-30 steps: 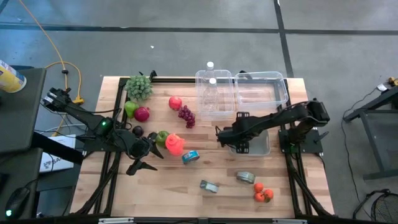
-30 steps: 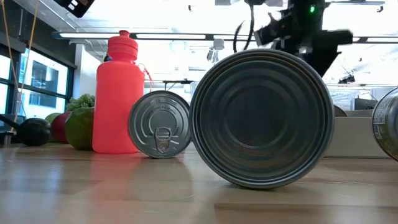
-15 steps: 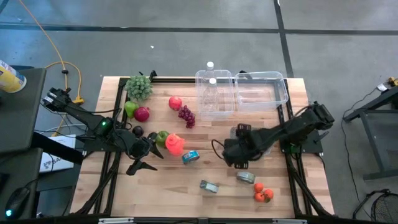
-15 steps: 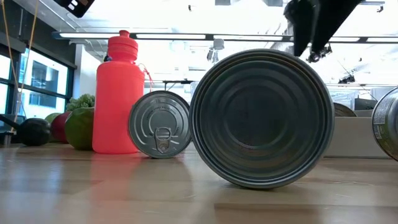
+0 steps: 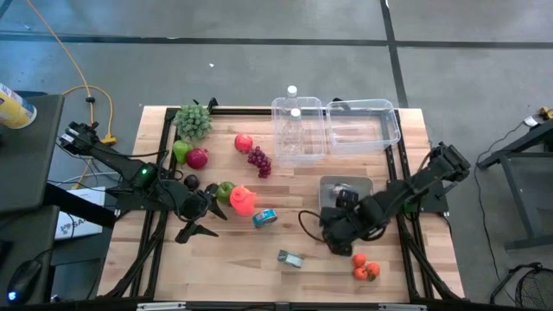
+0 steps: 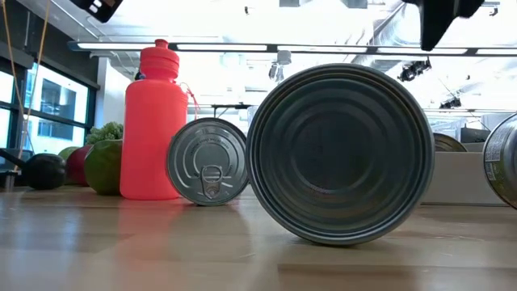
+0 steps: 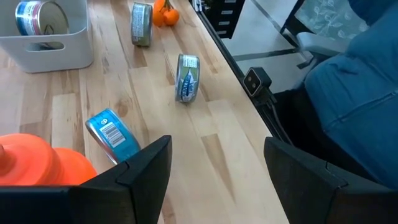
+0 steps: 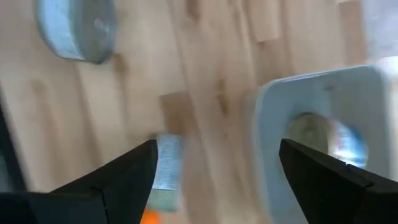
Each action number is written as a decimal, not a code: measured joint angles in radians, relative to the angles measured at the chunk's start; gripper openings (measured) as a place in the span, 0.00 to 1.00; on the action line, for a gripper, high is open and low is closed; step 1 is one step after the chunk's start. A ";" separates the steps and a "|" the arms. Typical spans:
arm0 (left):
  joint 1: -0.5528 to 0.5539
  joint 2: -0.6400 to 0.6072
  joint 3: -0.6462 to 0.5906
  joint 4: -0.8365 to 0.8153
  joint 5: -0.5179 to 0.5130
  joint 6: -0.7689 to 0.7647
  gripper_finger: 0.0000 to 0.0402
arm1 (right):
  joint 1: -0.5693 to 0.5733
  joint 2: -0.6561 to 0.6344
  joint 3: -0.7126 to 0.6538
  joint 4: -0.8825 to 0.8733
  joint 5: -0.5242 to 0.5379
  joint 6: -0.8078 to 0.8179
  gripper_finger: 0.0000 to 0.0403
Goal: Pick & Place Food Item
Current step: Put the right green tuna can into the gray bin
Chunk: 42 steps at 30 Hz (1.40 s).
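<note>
Cans are the business here: one already lies in the small grey tub [image 5: 346, 187], just behind the right tool [image 5: 339, 240], which has swung away from the tub over the last second and now hangs above the counter [image 5: 233, 250] with its fingers spread and nothing between them. A flat can [image 8: 76, 29] and another can [image 8: 166, 163] lie just ahead of it, so the next pick looks close. The left tool [image 5: 203, 216] waits released beside the red bottle [image 5: 243, 200].

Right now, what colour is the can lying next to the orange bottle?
Blue, with a white barcode label: the can beside the orange bottle shows best in the left wrist view.
</note>
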 joint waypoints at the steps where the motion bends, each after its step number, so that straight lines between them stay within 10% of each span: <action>1: 0.000 0.000 0.000 0.000 0.000 0.006 0.61 | 0.009 0.000 0.000 0.005 -0.011 0.021 0.80; 42: 0.000 0.000 0.000 0.004 0.000 0.029 0.61 | 0.166 0.009 -0.401 0.347 -0.022 0.274 0.81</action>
